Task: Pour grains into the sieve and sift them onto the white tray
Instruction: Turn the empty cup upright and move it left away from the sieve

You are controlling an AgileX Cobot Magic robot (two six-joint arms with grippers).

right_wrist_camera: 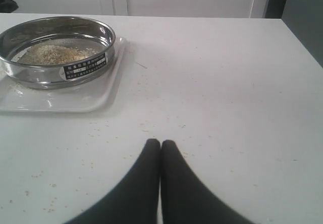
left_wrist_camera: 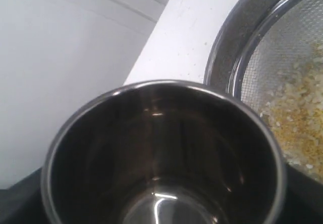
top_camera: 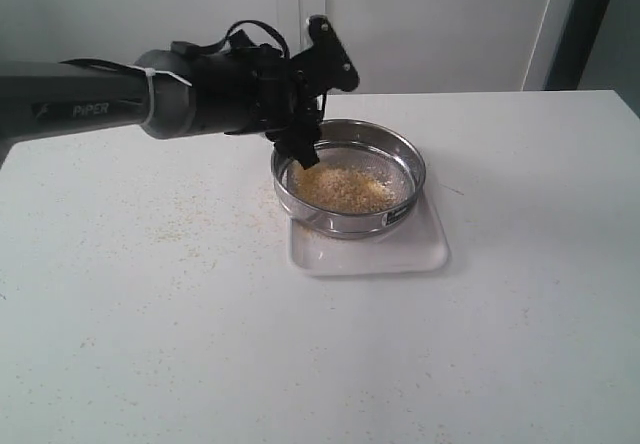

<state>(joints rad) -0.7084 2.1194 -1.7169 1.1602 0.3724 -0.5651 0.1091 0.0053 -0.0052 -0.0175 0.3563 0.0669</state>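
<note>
Since the grains (top_camera: pixel 345 189) lie in the sieve (top_camera: pixel 340 224) on the tray (top_camera: pixel 400 256), only sifting seems left; the left gripper (top_camera: pixel 298 144) grips an empty cup (left_wrist_camera: pixel 161 153) above the sieve's rim, and the right gripper (right_wrist_camera: pixel 160 146), pinched together, sits well apart.

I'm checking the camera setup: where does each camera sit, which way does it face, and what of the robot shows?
Exterior: off the arms, above the table, looking down at the sieve on the tray; the left arm and left pincer show.
Left wrist: over the sieve's rim, looking into the empty cup the left pincer holds; no fingers clearly seen.
Right wrist: low over the table, facing across it toward the sieve; the shut right pincer shows.
All three share the sieve and grains.
</note>
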